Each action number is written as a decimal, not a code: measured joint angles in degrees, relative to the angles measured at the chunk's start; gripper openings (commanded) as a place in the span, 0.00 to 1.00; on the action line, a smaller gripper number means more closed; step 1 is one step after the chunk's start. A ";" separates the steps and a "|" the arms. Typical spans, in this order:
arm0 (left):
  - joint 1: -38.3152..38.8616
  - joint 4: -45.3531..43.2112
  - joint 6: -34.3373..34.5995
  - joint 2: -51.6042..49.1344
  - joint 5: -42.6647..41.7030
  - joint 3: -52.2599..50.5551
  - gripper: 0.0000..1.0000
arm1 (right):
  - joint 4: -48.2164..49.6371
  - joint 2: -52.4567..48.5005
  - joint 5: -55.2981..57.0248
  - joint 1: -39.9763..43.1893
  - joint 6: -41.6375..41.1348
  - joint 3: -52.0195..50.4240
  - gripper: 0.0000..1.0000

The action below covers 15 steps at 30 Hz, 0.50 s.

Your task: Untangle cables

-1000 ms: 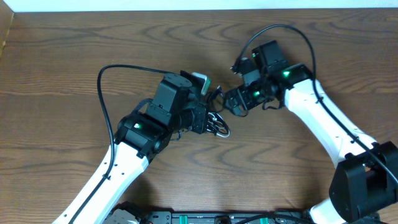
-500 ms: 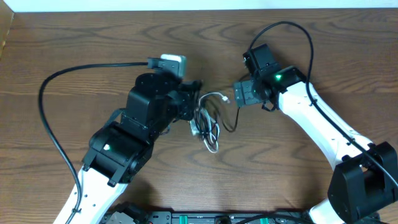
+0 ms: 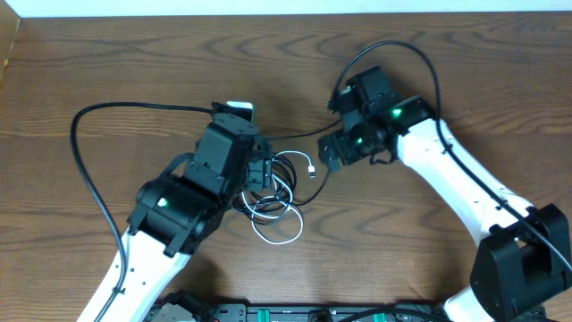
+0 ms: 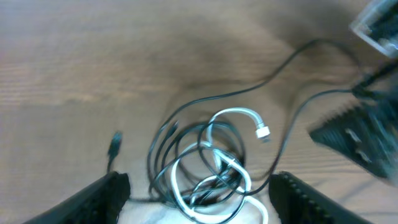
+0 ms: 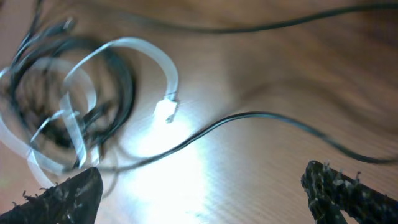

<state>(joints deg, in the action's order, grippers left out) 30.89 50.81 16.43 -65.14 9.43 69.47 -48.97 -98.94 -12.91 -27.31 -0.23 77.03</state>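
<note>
The cables lie in a loose tangle [image 3: 279, 192] on the wooden table, between the two arms. In the left wrist view the white cable [image 4: 236, 113] loops through black coils, its plug [image 4: 263, 132] pointing right. A black cable [image 4: 268, 78] runs off to the upper right, and a black plug [image 4: 115, 144] lies at the left. My left gripper [image 4: 199, 199] is open, its fingers either side of the tangle's near edge and gripping nothing. My right gripper [image 5: 205, 199] is wide open over bare wood. The white plug [image 5: 166, 109] and a black strand [image 5: 261, 115] lie beyond it.
A thick black wire [image 3: 85, 152] arcs from the left arm over the table's left side. Another wire [image 3: 420, 58] loops above the right arm. The right arm's dark gripper body [image 4: 360, 137] shows at the right of the left wrist view. The table's far edge [image 3: 286, 13] runs along the top.
My left gripper has opened and let the cables go. The bundle now lies spread out on the table below it. The left arm has shifted; the right gripper stayed open close by.
</note>
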 measured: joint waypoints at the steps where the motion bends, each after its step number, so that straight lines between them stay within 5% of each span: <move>1: -0.26 0.94 0.07 -0.63 0.85 0.00 0.78 | -1.20 0.00 -1.03 -1.11 2.69 -0.24 0.95; 10: -3.85 2.69 3.26 -3.76 3.23 0.00 0.77 | 7.04 0.33 -8.11 -11.89 15.04 -8.13 0.78; 15: -8.44 2.80 5.27 -3.76 2.91 0.00 0.77 | 20.15 0.33 -5.84 -16.22 15.54 -16.09 0.54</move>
<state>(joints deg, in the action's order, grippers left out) 22.46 53.60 21.69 -68.90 12.34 69.47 -28.82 -98.61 -18.74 -43.53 15.31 60.95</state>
